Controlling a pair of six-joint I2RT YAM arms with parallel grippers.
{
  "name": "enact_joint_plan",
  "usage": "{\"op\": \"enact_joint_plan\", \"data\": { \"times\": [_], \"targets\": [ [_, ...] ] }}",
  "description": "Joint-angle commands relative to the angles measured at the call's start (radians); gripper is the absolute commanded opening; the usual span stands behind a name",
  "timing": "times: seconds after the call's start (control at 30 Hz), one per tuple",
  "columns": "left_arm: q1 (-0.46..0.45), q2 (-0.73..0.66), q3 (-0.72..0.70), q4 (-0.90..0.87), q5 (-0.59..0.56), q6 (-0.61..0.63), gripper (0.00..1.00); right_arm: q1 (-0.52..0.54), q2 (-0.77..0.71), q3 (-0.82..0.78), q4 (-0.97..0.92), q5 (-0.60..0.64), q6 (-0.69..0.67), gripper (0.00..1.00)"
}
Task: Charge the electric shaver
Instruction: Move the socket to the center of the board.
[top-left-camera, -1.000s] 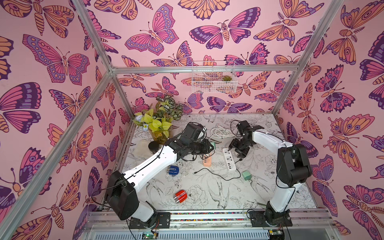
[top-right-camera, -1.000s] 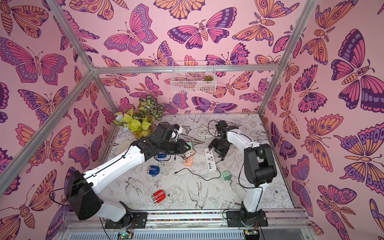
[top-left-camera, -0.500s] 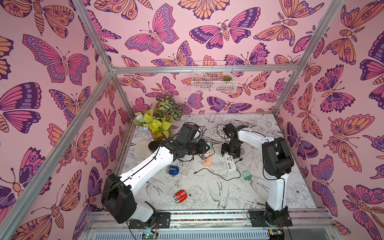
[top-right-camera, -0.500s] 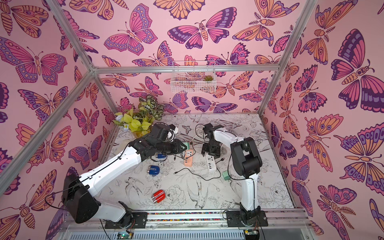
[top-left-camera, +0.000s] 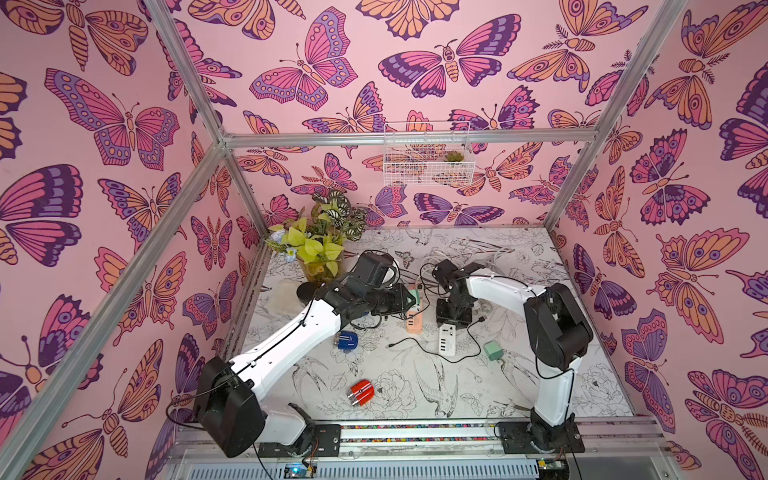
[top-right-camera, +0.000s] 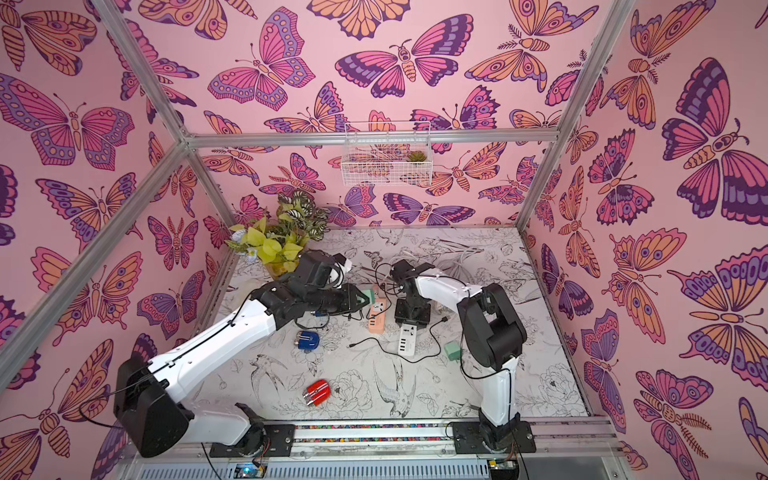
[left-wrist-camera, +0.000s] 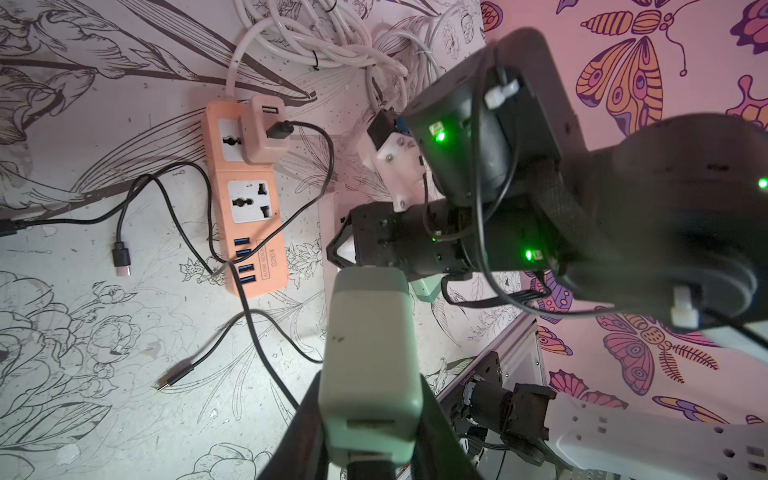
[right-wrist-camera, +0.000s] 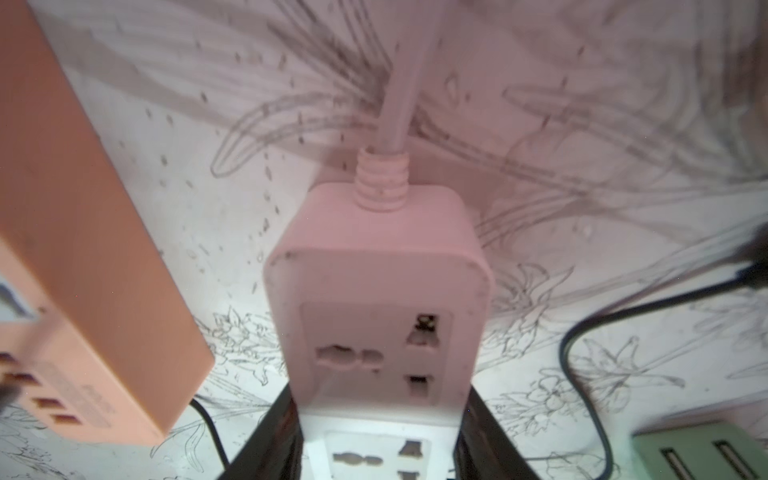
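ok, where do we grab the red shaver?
The shaver: pinch the red body across its long sides, coming straight down from above. It lies flat on the table with nothing close beside it. Skip the silver heads at its near end; they look too rounded.

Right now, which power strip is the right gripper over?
The white strip, not the orange strip beside it. The right gripper straddles it near its cord end, with one jaw on either side.
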Motion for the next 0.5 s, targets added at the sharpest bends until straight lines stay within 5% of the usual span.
{"op": "enact_joint_plan", "data": {
  "times": [0.0,0.3,0.47],
  "targets": [
    [0.008,-0.035,-0.035,-0.008,0.003,-0.013,0.0,0.05,-0.012,-0.09,0.038,-0.098,0.096,0.18],
    [0.008,-0.043,-0.085,-0.024,0.025,-0.032,0.0,0.161,-0.029,-0.1,0.104,-0.181,0.216,0.23],
    [0.003,-0.005,-0.069,-0.042,0.035,-0.029,0.0,0.166,-0.058,-0.095,0.048,-0.127,0.206,0.53]
  ]
}}
